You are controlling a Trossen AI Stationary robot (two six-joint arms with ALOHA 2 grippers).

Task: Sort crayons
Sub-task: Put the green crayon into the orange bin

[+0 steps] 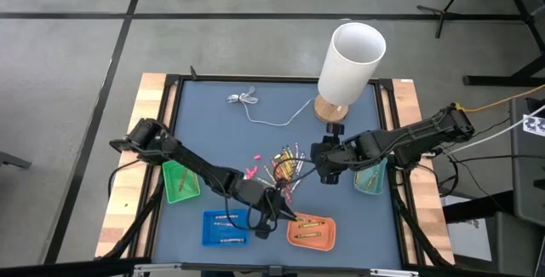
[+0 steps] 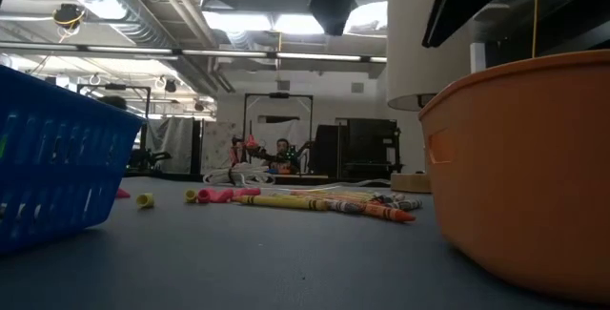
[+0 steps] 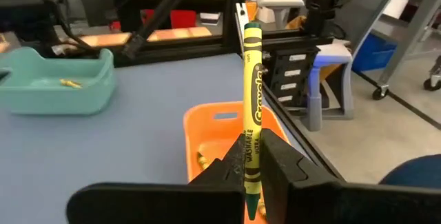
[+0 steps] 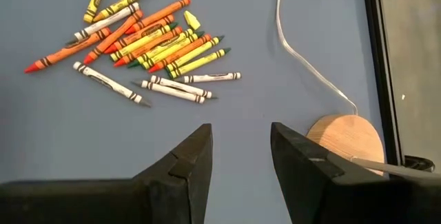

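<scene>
Overhead, blue table (image 1: 213, 132), left fingers (image 3: 279, 162) pinching yellow crayon (image 3: 252, 107), right fingers (image 4: 189, 158) parted.

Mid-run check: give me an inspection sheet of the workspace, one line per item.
Surface: blue-grey mat in a wooden-edged frame.
Job's things: crayon pile loose mid-table; green tray, blue tray, orange tray, teal tray.
Clutter: white lamp on wooden base.
Grippers: left gripper shut on yellow crayon above the orange tray; right gripper open beside the pile.
Cables: thin white cable across the mat.
Surroundings: grey floor, black stands and lab equipment nearby.
</scene>
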